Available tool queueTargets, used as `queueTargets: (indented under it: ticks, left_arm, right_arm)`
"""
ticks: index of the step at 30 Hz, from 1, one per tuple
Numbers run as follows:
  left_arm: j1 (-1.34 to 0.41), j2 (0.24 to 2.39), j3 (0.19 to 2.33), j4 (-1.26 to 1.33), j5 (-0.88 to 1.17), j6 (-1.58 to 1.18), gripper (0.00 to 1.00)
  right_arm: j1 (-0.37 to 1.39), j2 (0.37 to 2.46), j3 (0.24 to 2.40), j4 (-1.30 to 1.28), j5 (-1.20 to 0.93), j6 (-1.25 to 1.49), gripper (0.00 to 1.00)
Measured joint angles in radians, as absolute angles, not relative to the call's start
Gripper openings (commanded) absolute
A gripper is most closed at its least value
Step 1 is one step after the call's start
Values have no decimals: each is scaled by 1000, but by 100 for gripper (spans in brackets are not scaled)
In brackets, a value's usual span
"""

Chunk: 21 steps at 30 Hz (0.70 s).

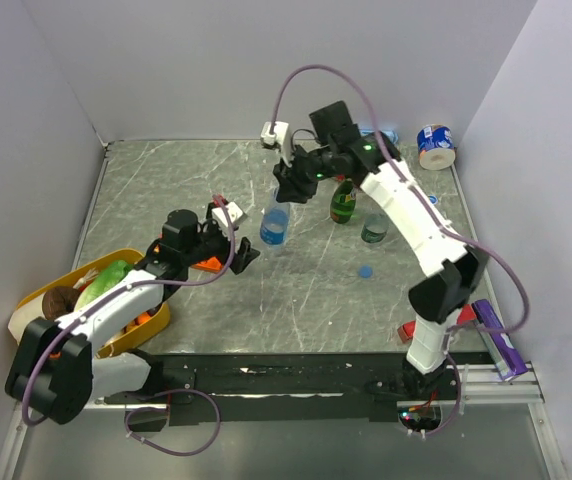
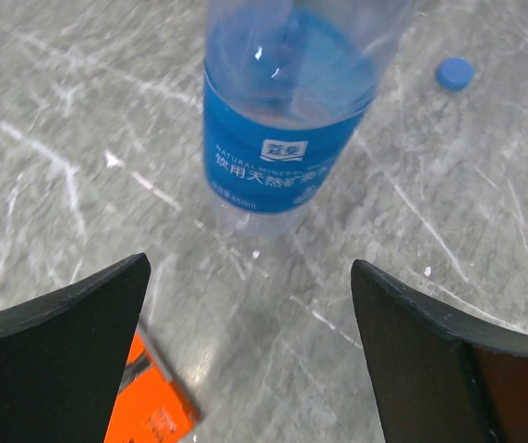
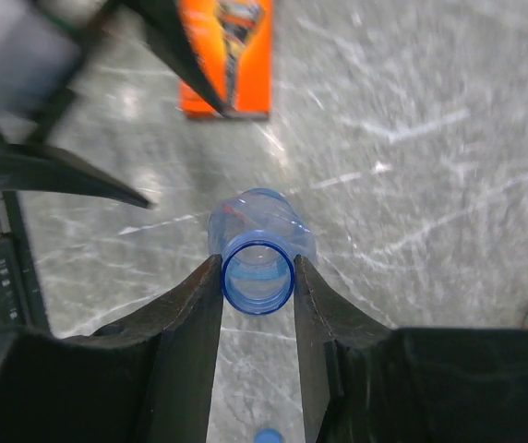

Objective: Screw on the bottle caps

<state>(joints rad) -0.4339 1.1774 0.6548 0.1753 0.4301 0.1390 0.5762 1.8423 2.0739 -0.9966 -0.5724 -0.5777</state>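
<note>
Right claw [image 3: 258, 269] is clamped from above on the neck of the small clear plastic water bottle [image 3: 246, 217], one finger on each side of its open, blue-tinted, uncapped mouth. That bottle is held tilted in the air above the grey marbled tabletop [image 1: 166, 190], its blue label printed with white characters. Left claw [image 2: 250, 277] gapes wide and holds nothing, low and near the bottle's base. One plain blue round plastic cap [image 1: 365, 270] lies flat to the bottle's right, apart from it. Beyond the cap, a small dark green narrow-necked bottle [image 1: 343, 203] stands upright.
</note>
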Motion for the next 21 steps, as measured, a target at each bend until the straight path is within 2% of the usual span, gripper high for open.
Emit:
queueTargets:
  ticks: [7, 15, 18, 21]
  left_arm:
    - [-470, 1240, 654, 289, 510, 163, 96]
    - [-515, 1320, 655, 376, 558, 144, 96]
    - [-520, 1330, 659, 388, 583, 138, 99]
    - [-521, 1337, 660, 404, 615, 133, 92]
  right_arm:
    - [576, 1711, 2057, -1026, -705, -635, 7]
    - [576, 1708, 2057, -1077, -793, -653, 7]
    - [576, 1708, 2057, -1080, -799, -653, 7]
    - [576, 1708, 2057, -1080, -803, -653, 8]
